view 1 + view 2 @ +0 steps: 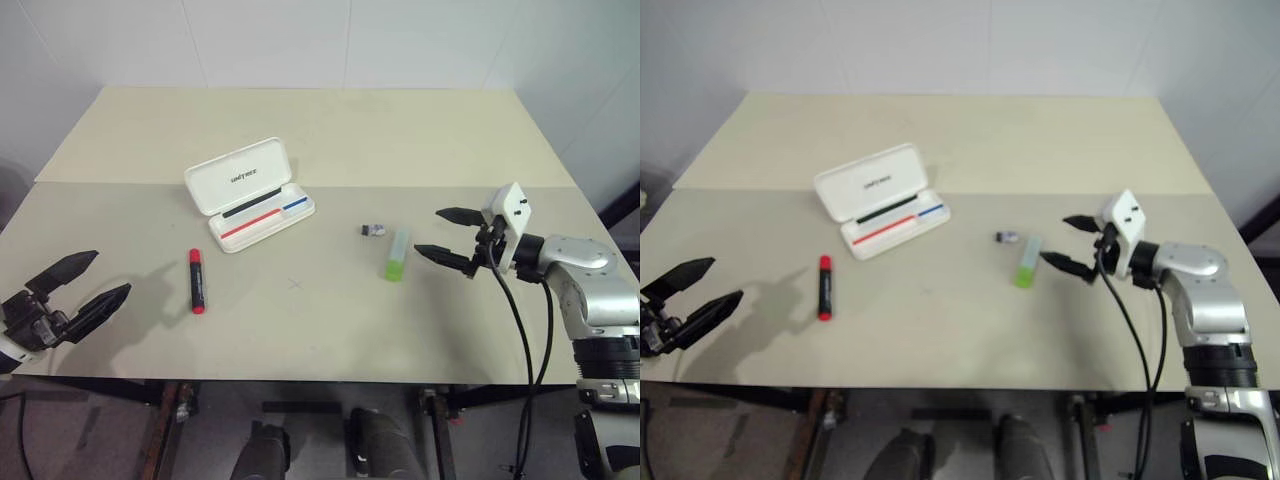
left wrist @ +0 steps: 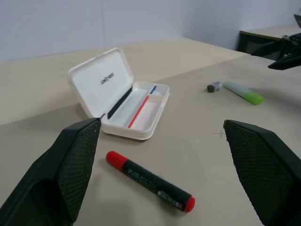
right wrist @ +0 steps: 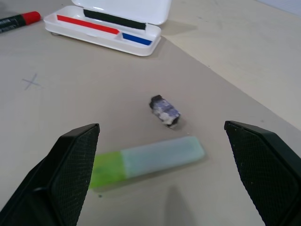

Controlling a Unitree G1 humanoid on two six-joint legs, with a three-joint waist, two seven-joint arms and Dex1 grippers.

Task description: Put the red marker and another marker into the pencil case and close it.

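It looks like a test room or lab: a big plain table (image 1: 420, 130) stands against bare white walls (image 1: 300, 40), with black cables (image 1: 525, 340) hanging down.

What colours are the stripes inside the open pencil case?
Red and blue stripes in the pencil case; clearest in the right wrist view.

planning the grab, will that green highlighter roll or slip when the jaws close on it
The green highlighter lies flat beside a small grey-black object. Its body looks flattish rather than round, so probably little rolling. The smooth plastic may slip. It looks stiff and light, likely to skid if nudged.
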